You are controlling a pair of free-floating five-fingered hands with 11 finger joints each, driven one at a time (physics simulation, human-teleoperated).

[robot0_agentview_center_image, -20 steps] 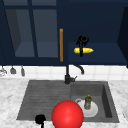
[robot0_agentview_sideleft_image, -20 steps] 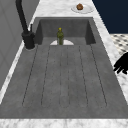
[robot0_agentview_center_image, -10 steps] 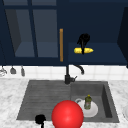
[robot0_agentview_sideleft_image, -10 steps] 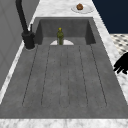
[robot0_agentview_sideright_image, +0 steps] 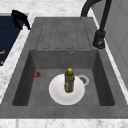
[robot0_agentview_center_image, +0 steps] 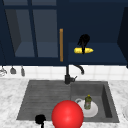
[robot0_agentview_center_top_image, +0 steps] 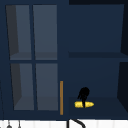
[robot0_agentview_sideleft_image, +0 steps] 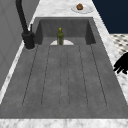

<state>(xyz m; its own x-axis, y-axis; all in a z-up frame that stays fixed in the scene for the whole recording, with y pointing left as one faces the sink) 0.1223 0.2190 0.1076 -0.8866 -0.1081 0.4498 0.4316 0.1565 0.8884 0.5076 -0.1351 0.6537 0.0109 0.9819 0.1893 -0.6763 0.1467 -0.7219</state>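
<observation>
My right hand [robot0_agentview_center_image: 84, 41] hangs in the open wall cabinet, fingers reaching down across a yellow oblong thing [robot0_agentview_center_image: 88, 50] that lies on the lower shelf [robot0_agentview_center_image: 107, 53]. The upper view has the same hand [robot0_agentview_center_top_image: 83, 94] over the yellow thing [robot0_agentview_center_top_image: 89, 104]. My left hand [robot0_agentview_center_image: 40, 119] floats low by the sink's front edge, fingers relaxed and holding nothing; it appears as the hand [robot0_agentview_sideleft_image: 122, 64] beside the drainboard and as the hand [robot0_agentview_sideright_image: 19, 17] at the far corner. A green bottle [robot0_agentview_center_image: 87, 101] stands upright on a white plate [robot0_agentview_center_image: 93, 112] in the basin.
A big red ball [robot0_agentview_center_image: 67, 115] hangs close before the front camera. A small red thing [robot0_agentview_sideright_image: 37, 74] lies in the basin. The black faucet [robot0_agentview_center_image: 67, 75] rises behind the sink. A closed glass door with a wooden handle [robot0_agentview_center_image: 61, 45] is to the left. A plate with a brown item [robot0_agentview_sideleft_image: 80, 7] sits on the counter.
</observation>
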